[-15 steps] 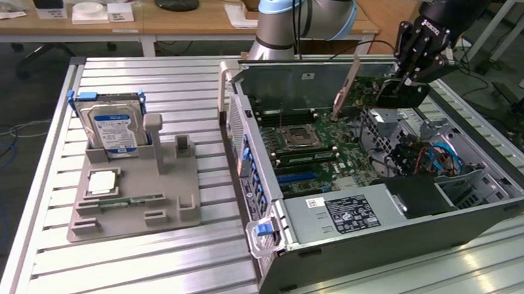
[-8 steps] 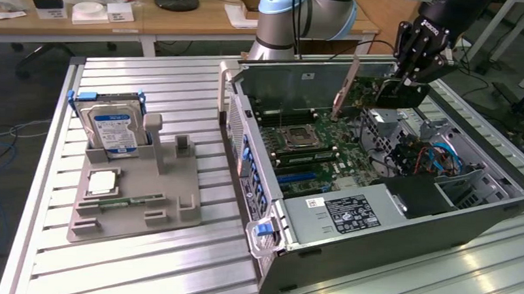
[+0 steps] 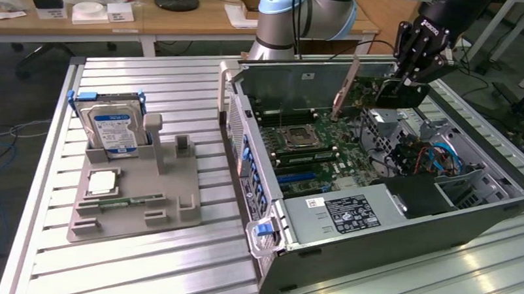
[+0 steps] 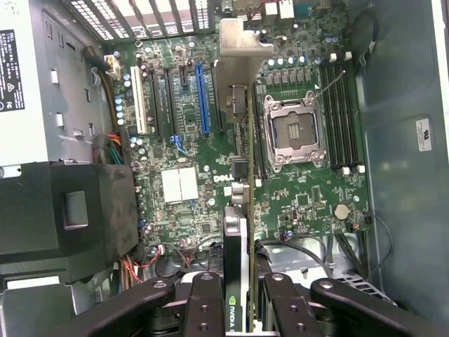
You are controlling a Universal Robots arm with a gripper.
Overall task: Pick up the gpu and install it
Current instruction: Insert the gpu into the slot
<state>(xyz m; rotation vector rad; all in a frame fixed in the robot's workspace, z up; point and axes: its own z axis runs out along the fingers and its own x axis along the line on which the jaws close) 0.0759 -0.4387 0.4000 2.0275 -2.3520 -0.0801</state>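
Starting at the exterior view's left: a grey holder (image 3: pixel 169 183) on the counter (image 3: pixel 159 84) has a blue-label hard drive (image 3: pixel 114 130) standing upright in it, plus a square chip (image 3: pixel 104 183) and a slim memory stick (image 3: pixel 125 201) lying flat. Further right, the open PC case (image 3: pixel 372 249) lies on its side with the motherboard (image 3: pixel 318 155) facing up and the power supply (image 3: pixel 347 212) in the near corner. Over the board, the gripper (image 4: pixel 242 302) has its jaws clamped on the gpu (image 4: pixel 237 239). The card stands on edge, long axis running toward the case's vented rear, silver bracket (image 4: pixel 238 42) leading, between the blue slot (image 4: pixel 203 98) and the CPU socket (image 4: pixel 295 130). Can't tell if it's seated.
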